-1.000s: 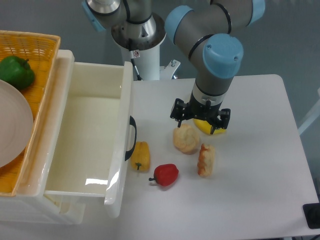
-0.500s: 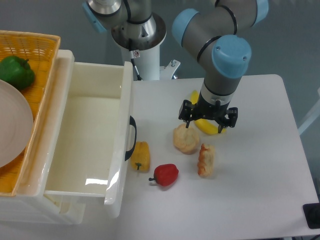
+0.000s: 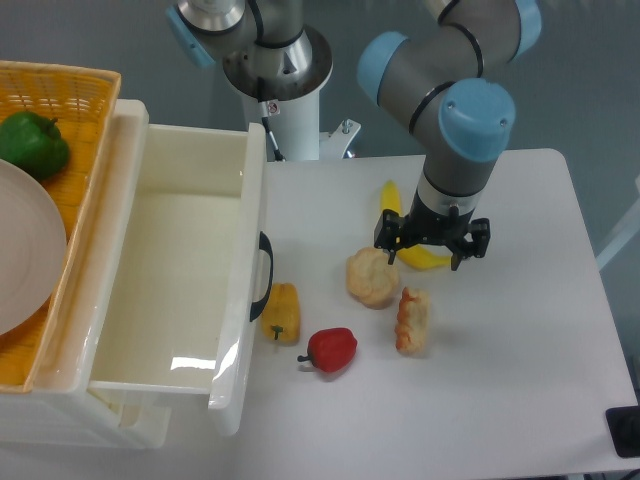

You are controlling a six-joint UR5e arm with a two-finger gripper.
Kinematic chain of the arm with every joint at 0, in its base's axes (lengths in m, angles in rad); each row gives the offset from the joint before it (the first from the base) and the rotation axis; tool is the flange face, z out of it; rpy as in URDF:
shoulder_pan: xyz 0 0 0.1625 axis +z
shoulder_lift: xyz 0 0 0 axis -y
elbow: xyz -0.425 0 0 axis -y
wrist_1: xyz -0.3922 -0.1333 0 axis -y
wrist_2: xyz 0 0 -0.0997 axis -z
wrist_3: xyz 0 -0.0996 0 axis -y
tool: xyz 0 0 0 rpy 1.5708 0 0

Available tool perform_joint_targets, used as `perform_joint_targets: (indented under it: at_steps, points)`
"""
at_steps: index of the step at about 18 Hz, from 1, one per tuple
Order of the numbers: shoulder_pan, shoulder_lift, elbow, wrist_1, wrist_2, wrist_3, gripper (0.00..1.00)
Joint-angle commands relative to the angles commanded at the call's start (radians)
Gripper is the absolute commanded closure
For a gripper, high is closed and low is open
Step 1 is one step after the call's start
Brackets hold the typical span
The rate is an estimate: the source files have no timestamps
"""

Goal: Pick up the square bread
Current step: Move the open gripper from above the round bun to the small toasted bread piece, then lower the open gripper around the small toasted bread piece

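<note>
The square bread (image 3: 412,321) stands on its edge on the white table, a slim tan slice with orange-red crust, right of the round beige bun (image 3: 371,277). My gripper (image 3: 432,258) hangs open above the table, just up and to the right of the bread, with nothing between its fingers. Its fingers straddle a yellow banana (image 3: 410,250) lying underneath.
A small yellow-orange pepper (image 3: 282,311) and a red pepper (image 3: 332,348) lie left of the bread. An open white drawer (image 3: 180,280) fills the left side. Further left, a wicker basket (image 3: 70,130) holds a green pepper (image 3: 32,144) and a plate (image 3: 25,250).
The gripper has moved to the right and slightly down, from above the bun's upper edge toward the space above the bread. More of the banana shows now. The food items have not moved.
</note>
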Motion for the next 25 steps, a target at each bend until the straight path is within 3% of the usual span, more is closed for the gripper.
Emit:
perform_joint_targets:
  at_steps: [7,25]
  points:
    - [0.000,-0.083,0.012,0.034,0.003,-0.015,0.00]
    - [-0.002,-0.123,0.025,0.035,-0.018,-0.014,0.00]
